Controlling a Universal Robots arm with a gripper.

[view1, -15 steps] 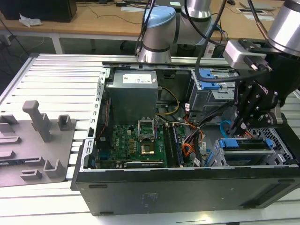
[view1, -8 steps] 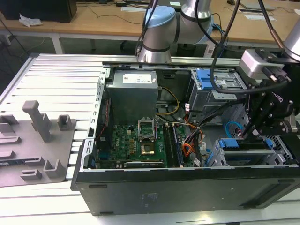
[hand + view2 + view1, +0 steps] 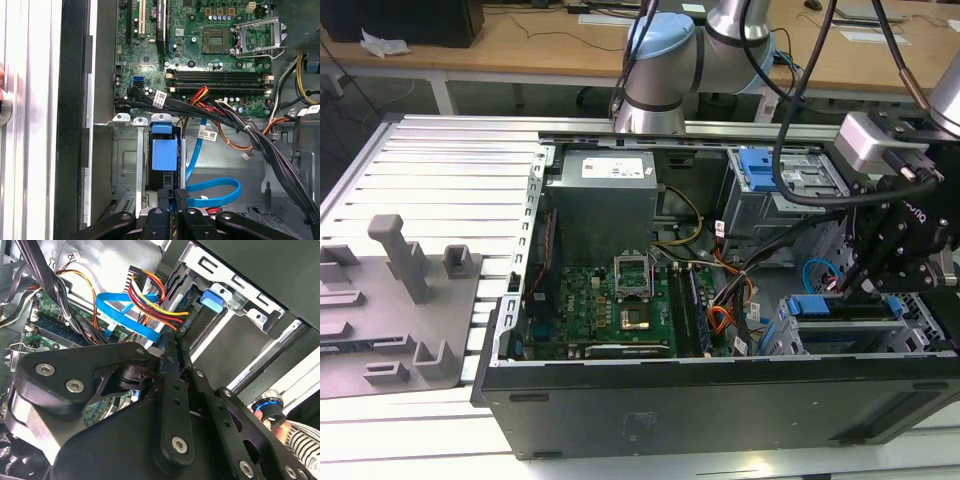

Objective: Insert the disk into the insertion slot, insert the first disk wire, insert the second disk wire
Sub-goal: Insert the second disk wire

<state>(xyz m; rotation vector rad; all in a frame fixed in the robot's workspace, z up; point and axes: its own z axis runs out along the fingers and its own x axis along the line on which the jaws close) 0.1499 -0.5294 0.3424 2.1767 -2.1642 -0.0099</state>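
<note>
The disk's blue carrier end (image 3: pixel 164 152) sits inside the insertion slot (image 3: pixel 125 160), the grey metal cage at the case's front corner. In the exterior view the disk (image 3: pixel 817 306) lies in that cage at the exterior view's right, under my gripper (image 3: pixel 865 285). My gripper (image 3: pixel 172 197) is at the disk's end, its fingers pressed together on the end of a flat blue disk wire (image 3: pixel 212 192). In the second wrist view the gripper (image 3: pixel 170 347) meets the blue wire (image 3: pixel 125 315) beside a red, yellow and black wire bundle (image 3: pixel 150 300). I cannot tell whether either plug is seated.
The motherboard (image 3: pixel 610 300) and power supply (image 3: pixel 600 200) fill the open case. A taller bay with a blue latch (image 3: pixel 760 165) stands behind the cage. Thick black cables (image 3: pixel 270 150) cross close to the gripper. A person's hand (image 3: pixel 280 422) rests outside the case wall.
</note>
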